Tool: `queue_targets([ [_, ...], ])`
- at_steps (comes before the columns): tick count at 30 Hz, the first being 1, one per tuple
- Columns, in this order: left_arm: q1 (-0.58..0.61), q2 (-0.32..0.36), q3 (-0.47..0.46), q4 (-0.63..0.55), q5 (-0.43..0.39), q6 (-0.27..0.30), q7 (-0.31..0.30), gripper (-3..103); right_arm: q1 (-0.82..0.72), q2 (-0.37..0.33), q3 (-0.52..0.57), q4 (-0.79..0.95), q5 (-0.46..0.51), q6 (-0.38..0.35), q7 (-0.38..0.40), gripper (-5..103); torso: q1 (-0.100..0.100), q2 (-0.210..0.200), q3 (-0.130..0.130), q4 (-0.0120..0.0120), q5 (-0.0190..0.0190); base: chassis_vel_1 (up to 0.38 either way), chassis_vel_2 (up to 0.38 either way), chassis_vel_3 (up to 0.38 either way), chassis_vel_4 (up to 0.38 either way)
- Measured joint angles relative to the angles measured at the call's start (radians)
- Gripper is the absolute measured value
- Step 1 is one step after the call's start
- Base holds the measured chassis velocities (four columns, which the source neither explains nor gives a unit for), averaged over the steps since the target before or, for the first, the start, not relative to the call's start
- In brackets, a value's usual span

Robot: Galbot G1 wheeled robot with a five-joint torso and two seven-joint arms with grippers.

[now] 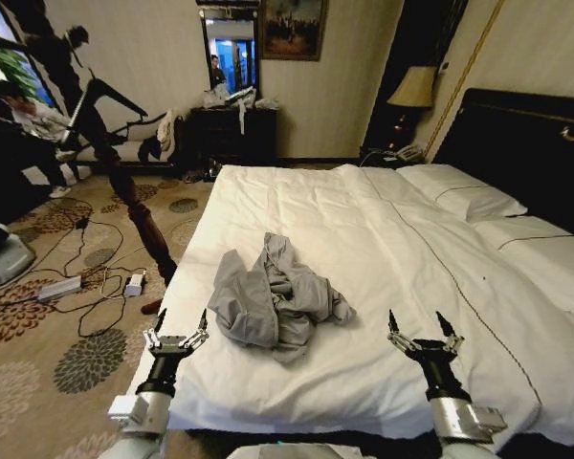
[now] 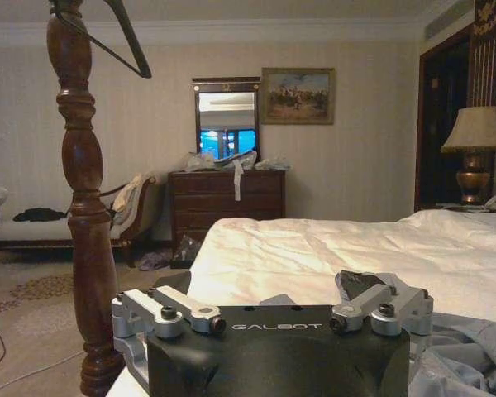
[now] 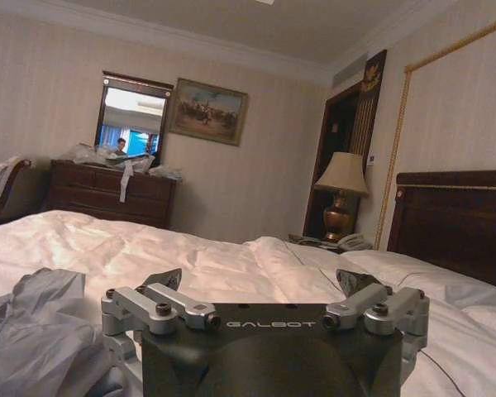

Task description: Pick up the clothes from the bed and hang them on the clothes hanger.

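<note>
Clothes (image 1: pixel 273 298) lie crumpled on the bed (image 1: pixel 383 249), between the spread left end effector (image 1: pixel 176 330) and spread right end effector (image 1: pixel 424 334); left wrist view adds the clothes hanger (image 2: pixel 116 33) atop a wooden post (image 2: pixel 83 207).

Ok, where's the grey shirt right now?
In the head view the clothes lie crumpled on the white bed, near its foot edge, ahead of and between the open left gripper and right gripper, closer to the left one.
</note>
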Motion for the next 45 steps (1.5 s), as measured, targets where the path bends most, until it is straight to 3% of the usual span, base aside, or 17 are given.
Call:
queue_targets([
  [12,-0.003,-0.012,0.012,0.01,0.038,0.006,-0.015,100,-0.002,0.002,-0.007,-0.001,-0.017,0.009,0.006,100,0.0,0.0,0.0,0.0,0.0001,0.0,0.0,0.0,0.0],
  [16,-0.009,-0.007,0.009,0.019,0.031,0.012,-0.017,100,-0.001,-0.011,-0.016,0.0,0.016,-0.019,0.021,100,0.0,0.0,0.0,0.0,0.0,0.0,0.0,0.0,0.0],
  [20,-0.039,0.022,0.0,0.035,-0.013,0.037,-0.025,100,0.041,-0.1,0.013,0.012,0.186,-0.134,0.083,100,0.0,0.0,0.0,-0.0003,0.0002,0.0,0.0,0.0,0.0],
  [21,-0.039,0.022,0.0,0.035,-0.013,0.037,-0.025,100,0.041,-0.1,0.013,0.012,0.186,-0.134,0.083,100,0.0,0.0,0.0,-0.0003,0.0002,0.0,0.0,0.0,0.0],
  [24,-0.041,0.023,0.0,0.043,-0.022,0.038,-0.024,100,0.079,-0.277,0.046,0.041,0.4,-0.279,0.166,100,0.0,0.0,0.0,0.0,0.0,0.0,0.0,0.0,0.0],
  [25,-0.037,0.018,-0.001,0.048,-0.018,0.034,-0.022,100,0.095,-0.331,0.054,0.041,0.445,-0.303,0.185,100,0.0,0.0,0.0,0.0004,-0.0002,0.0,0.0,0.0,0.0],
  [26,-0.037,0.018,-0.001,0.048,-0.018,0.034,-0.022,100,0.095,-0.331,0.054,0.041,0.445,-0.303,0.185,100,0.0,0.0,0.0,0.0004,-0.0002,0.0,0.0,0.0,0.0],
  [28,-0.029,0.002,-0.002,0.057,-0.016,0.026,-0.018,102,0.155,-0.446,0.061,0.024,0.549,-0.355,0.218,100,0.0,0.0,0.0,0.0005,0.0004,0.0,0.0,0.0,0.0],
  [30,-0.029,0.001,-0.002,0.059,-0.016,0.026,-0.017,102,0.172,-0.463,0.059,0.021,0.574,-0.368,0.225,100,0.0,0.0,0.0,0.0003,0.0003,0.0,0.0,0.0,0.0],
  [33,-0.049,0.021,0.004,0.073,-0.027,0.037,-0.017,99,0.3,-0.556,0.025,-0.021,0.697,-0.459,0.253,100,0.0,0.0,0.0,-0.0002,0.0004,0.0,0.0,0.0,0.0],
  [35,-0.053,0.025,0.006,0.075,-0.03,0.041,-0.017,97,0.322,-0.573,0.018,-0.035,0.705,-0.473,0.254,100,0.0,0.0,0.0,0.0001,0.0003,0.0,0.0,0.0,0.0],
  [38,-0.081,0.048,0.027,0.094,-0.039,0.054,-0.02,100,0.44,-0.676,-0.036,-0.132,0.772,-0.531,0.27,100,0.0,0.0,0.0,-0.0006,0.0003,0.0,0.0,0.0,0.0],
  [40,-0.08,0.048,0.028,0.095,-0.039,0.054,-0.02,100,0.456,-0.684,-0.046,-0.141,0.784,-0.538,0.272,100,0.0,0.0,0.0,-0.0007,0.0002,0.0,0.0,0.0,0.0],
  [42,-0.067,0.046,0.033,0.102,-0.04,0.049,-0.016,100,0.558,-0.743,-0.127,-0.185,0.846,-0.591,0.28,100,0.0,0.0,0.0,0.0,-0.0001,0.0,0.0,0.0,0.0],
  [45,-0.055,0.042,0.032,0.106,-0.038,0.038,-0.009,100,0.678,-0.758,-0.241,-0.212,0.896,-0.632,0.301,100,0.0,0.0,0.0,0.0,0.0001,0.0,0.0,0.0,0.0],
])
